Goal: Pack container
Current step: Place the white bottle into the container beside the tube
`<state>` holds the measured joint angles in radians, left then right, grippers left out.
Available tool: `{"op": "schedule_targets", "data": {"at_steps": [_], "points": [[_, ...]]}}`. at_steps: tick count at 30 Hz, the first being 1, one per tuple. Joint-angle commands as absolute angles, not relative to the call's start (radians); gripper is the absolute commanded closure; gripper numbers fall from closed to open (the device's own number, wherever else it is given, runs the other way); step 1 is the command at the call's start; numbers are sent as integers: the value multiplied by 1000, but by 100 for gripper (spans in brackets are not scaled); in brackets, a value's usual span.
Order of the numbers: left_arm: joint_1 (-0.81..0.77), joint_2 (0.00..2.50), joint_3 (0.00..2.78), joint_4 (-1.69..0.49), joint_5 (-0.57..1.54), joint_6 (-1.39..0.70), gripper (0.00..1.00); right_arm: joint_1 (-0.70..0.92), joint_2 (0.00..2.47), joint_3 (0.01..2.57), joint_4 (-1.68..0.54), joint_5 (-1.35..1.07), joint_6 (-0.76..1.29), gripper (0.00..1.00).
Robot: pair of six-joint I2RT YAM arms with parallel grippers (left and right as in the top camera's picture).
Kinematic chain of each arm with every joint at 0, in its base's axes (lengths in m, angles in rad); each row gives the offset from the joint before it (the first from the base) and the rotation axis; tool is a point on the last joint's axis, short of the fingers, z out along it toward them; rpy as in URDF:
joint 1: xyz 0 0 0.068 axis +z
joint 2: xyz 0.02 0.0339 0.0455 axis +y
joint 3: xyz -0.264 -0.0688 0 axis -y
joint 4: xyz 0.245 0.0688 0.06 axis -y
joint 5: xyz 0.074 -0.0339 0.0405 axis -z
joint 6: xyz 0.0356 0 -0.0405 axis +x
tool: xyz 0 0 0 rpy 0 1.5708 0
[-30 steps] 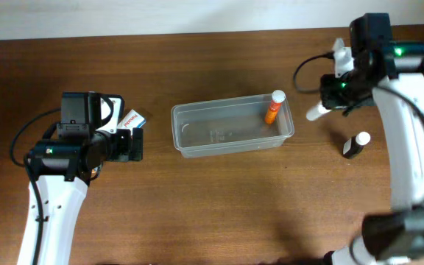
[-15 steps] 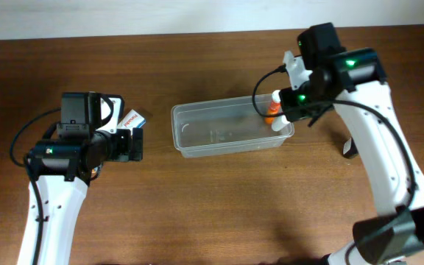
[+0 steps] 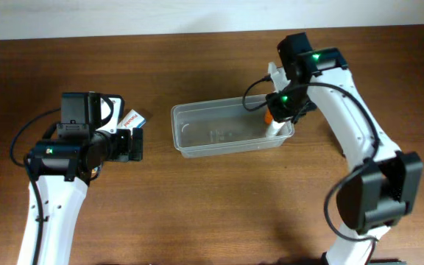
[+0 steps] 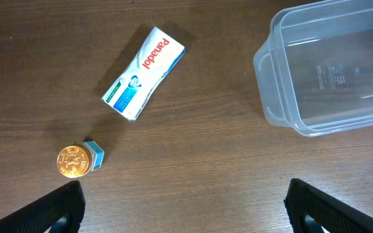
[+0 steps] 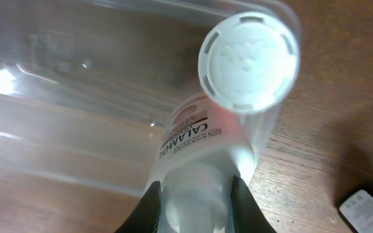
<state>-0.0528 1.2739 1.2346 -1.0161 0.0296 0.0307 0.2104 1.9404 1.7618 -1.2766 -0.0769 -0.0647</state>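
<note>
The clear plastic container (image 3: 197, 149) sits mid-table, also in the left wrist view (image 4: 264, 65) and the right wrist view (image 5: 57, 84). My right gripper (image 3: 278, 109) is shut on a white bottle (image 5: 193, 136) with a pink "CALAMOL" label, holding it at the container's right end, by the wall (image 3: 274, 129). An orange bottle (image 3: 269, 115) stands there, mostly hidden by the gripper. My left gripper (image 4: 186, 217) is open and empty over bare wood left of the container (image 3: 132, 143).
A white and blue Panadol box (image 4: 144, 72) lies left of the container (image 3: 133, 119). A small gold-lidded jar (image 4: 76, 160) is nearer my left gripper. A dark little bottle (image 5: 366, 208) stands right of the container, mostly hidden under the right arm overhead.
My right gripper has carried the white bottle left, from the table right of the container to the container's right end. The left arm has not moved.
</note>
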Motion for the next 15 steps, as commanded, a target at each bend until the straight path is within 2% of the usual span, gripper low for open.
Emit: {"op": "schedule_targets", "data": {"at_steps": [1, 6, 9, 13, 15], "points": [[-47, 1277, 1251, -1015, 30, 43, 1, 215, 1985, 1759, -1271, -78, -75, 87], [-47, 1277, 1251, -1015, 30, 43, 1, 215, 2006, 1758, -1266, -79, -75, 85], [-47, 1277, 1251, -1015, 30, 43, 1, 215, 2006, 1759, -1263, -78, -75, 61], [-47, 1277, 1251, -1015, 30, 43, 1, 216, 2006, 1759, -1262, -78, -76, 48], [-47, 1277, 1251, -1015, 30, 43, 0, 216, 2005, 1760, -1262, -78, -75, 46]]}}
